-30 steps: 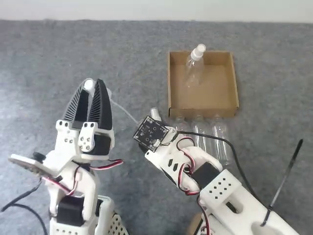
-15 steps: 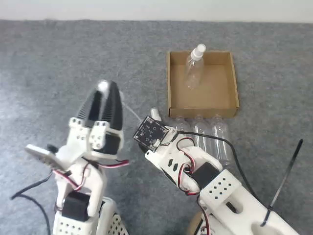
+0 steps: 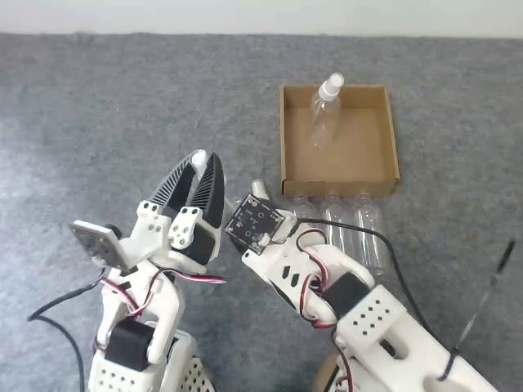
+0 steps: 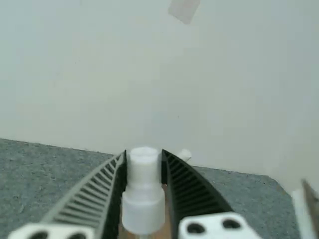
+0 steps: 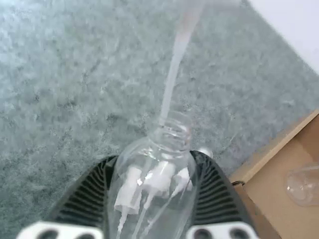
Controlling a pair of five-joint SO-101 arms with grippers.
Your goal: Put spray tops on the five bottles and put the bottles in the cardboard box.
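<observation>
While the right claw (image 5: pixel 154 159) is gripping an uncapped bottle (image 5: pixel 152 199) near the cardboard box (image 3: pixel 394 139), the left claw (image 3: pixel 199 161), clamped on a spray top (image 4: pixel 143 184), is swinging in toward it, so its tube (image 5: pixel 177 64) is reaching the neck for capping.

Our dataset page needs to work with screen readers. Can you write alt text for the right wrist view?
The right gripper clamps a clear plastic bottle with no cap, and a thin translucent tube reaches its open neck. Grey carpet lies beneath, with a corner of the cardboard box holding another bottle.
</observation>
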